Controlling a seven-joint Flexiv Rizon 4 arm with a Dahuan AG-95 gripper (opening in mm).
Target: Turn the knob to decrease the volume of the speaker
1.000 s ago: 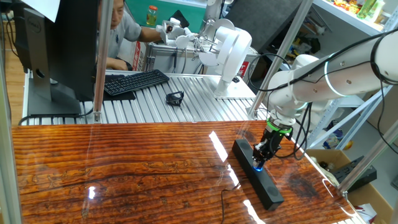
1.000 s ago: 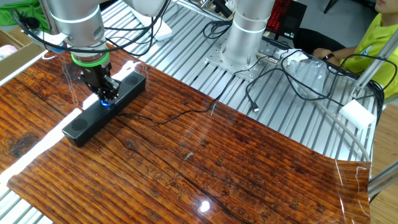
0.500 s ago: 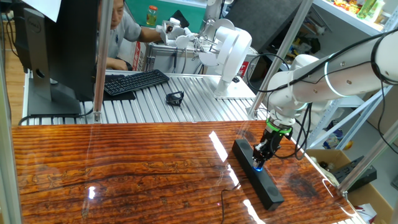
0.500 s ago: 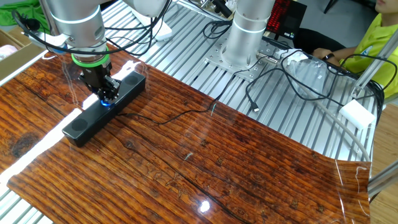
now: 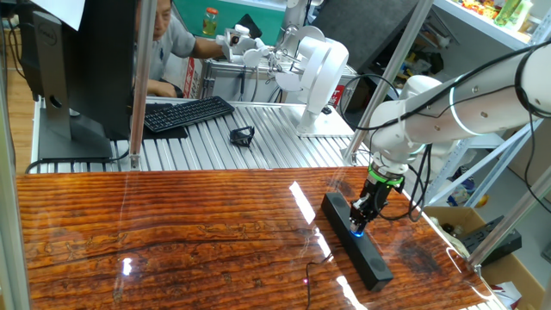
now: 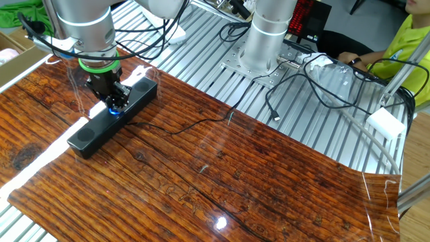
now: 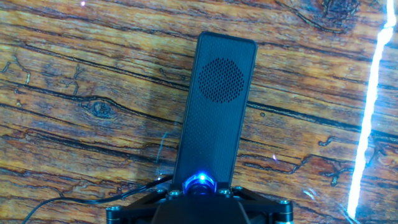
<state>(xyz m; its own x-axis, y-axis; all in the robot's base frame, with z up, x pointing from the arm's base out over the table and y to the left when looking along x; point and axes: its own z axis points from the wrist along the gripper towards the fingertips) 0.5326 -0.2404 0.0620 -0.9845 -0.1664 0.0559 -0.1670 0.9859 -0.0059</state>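
The speaker (image 5: 355, 238) is a long slim black bar lying on the wooden table; it also shows in the other fixed view (image 6: 111, 116) and in the hand view (image 7: 214, 106). Its knob (image 7: 199, 183) glows blue at the bar's middle, seen as a blue spot in one fixed view (image 5: 358, 231) and the other (image 6: 113, 111). My gripper (image 5: 360, 220) stands straight down over the knob, also in the other fixed view (image 6: 114, 102), fingers closed around it. In the hand view the gripper (image 7: 200, 190) covers only the lower edge of the knob. A thin black cable (image 6: 181, 127) runs from the speaker.
A black keyboard (image 5: 187, 113) and monitor (image 5: 82, 69) stand on the metal bench behind, with a person seated there. My own white robot base (image 6: 265, 37) with loose cables (image 6: 289, 87) sits beyond the table. A small black object (image 5: 242, 135) lies on the bench.
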